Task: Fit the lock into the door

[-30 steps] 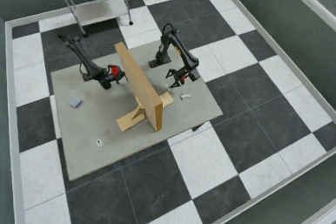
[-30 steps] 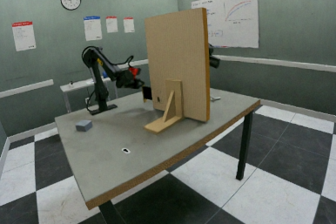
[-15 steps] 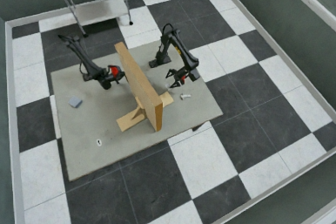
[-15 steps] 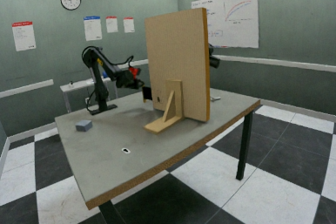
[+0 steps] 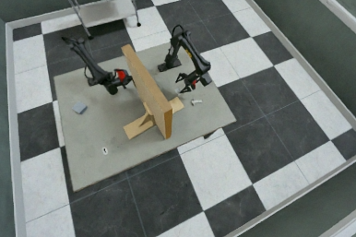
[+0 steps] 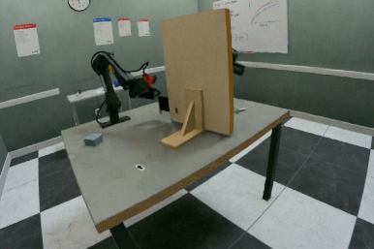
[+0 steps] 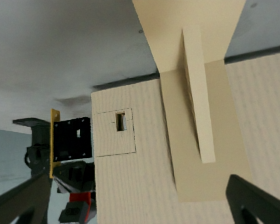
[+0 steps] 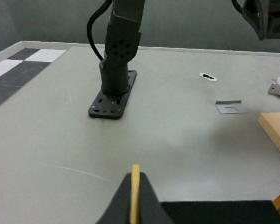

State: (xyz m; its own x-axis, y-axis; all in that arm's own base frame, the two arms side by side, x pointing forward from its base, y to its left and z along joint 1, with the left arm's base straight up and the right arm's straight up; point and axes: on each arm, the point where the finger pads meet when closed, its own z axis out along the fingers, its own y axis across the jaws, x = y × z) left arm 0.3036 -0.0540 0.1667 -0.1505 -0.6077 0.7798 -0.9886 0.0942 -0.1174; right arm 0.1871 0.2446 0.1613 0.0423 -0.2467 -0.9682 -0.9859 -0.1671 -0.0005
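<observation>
The door (image 5: 149, 89) (image 6: 208, 55) (image 7: 126, 185) stands upright in a wooden foot (image 5: 134, 128) (image 6: 180, 139). Its keyhole opening (image 6: 176, 110) (image 7: 120, 121) is near one edge, low down. My right gripper (image 5: 131, 79) (image 6: 159, 95) (image 8: 136, 181) is shut on the lock (image 6: 164, 104) (image 7: 72, 141) (image 8: 218, 211) near the upper end of its brass plate. The lock is outside the door, its black body turned to the door edge across a small gap. The slot is hidden. My left gripper (image 5: 178, 85) (image 7: 138, 182) is open and empty on the door's other side.
A blue-grey block (image 5: 79, 107) (image 6: 93, 139) and a keyhole cover (image 5: 105, 150) (image 6: 140, 167) lie on one side of the door. A handle (image 5: 196, 101) (image 8: 279, 90), a bent metal plate (image 8: 230, 106) and another cover (image 8: 208, 76) lie on the left arm's side.
</observation>
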